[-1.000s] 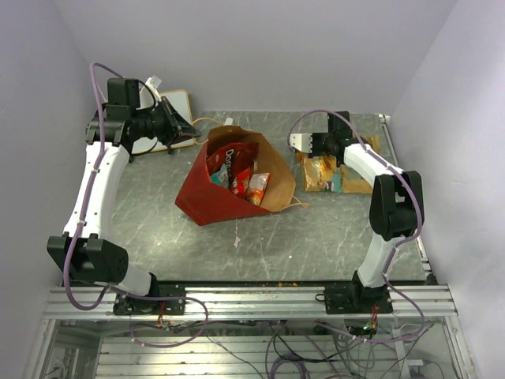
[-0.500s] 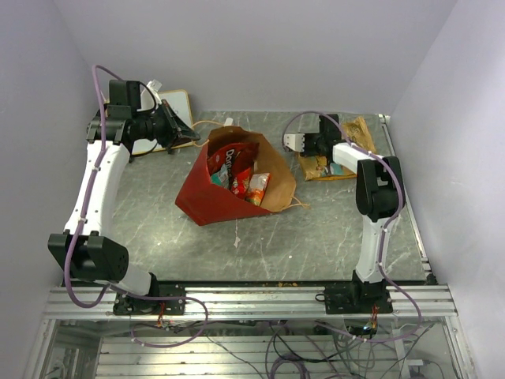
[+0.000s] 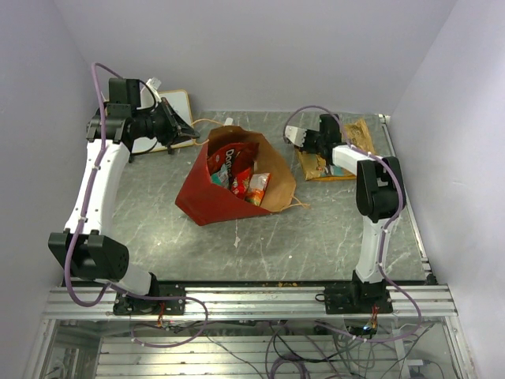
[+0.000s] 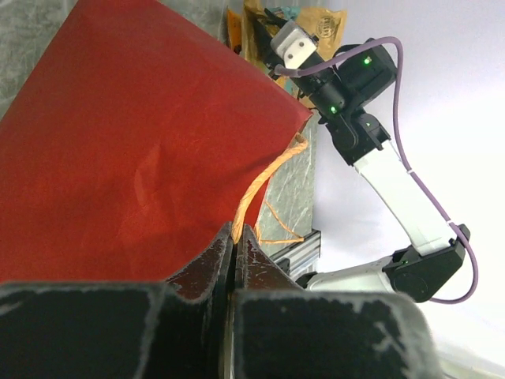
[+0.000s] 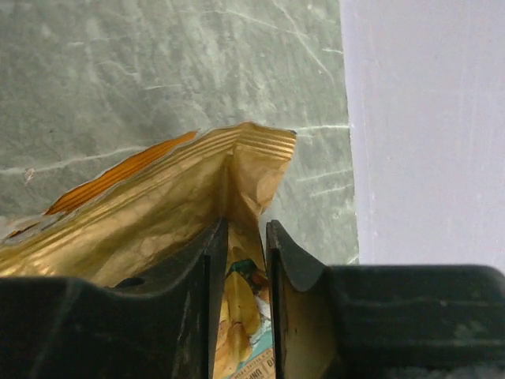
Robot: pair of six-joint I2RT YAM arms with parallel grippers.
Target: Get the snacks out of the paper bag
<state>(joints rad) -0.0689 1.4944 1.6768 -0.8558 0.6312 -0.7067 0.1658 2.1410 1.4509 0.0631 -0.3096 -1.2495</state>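
The red paper bag (image 3: pixel 207 201) lies on its side mid-table with its brown mouth open. Several red and orange snacks (image 3: pixel 241 175) show inside it. My left gripper (image 3: pixel 189 129) is at the bag's far left corner, shut on a tan cord handle (image 4: pixel 256 189) next to the red bag wall (image 4: pixel 118 142). My right gripper (image 3: pixel 313 151) is down at the far right. Its jaws stand slightly apart around a fold of a gold snack packet (image 5: pixel 173 213) lying on the table (image 5: pixel 158 71). That gold packet (image 3: pixel 319 167) and another packet (image 3: pixel 359 130) are outside the bag.
A white whiteboard (image 3: pixel 177 106) lies at the far left behind my left gripper. Walls close in the table on the left, back and right; the right wall (image 5: pixel 426 118) is close to the gold packet. An aluminium rail (image 3: pixel 252 296) runs along the near edge.
My right wrist has swung toward the back of the table with the gold packet, and its jaws have parted a little. The left arm and the bag have hardly moved.
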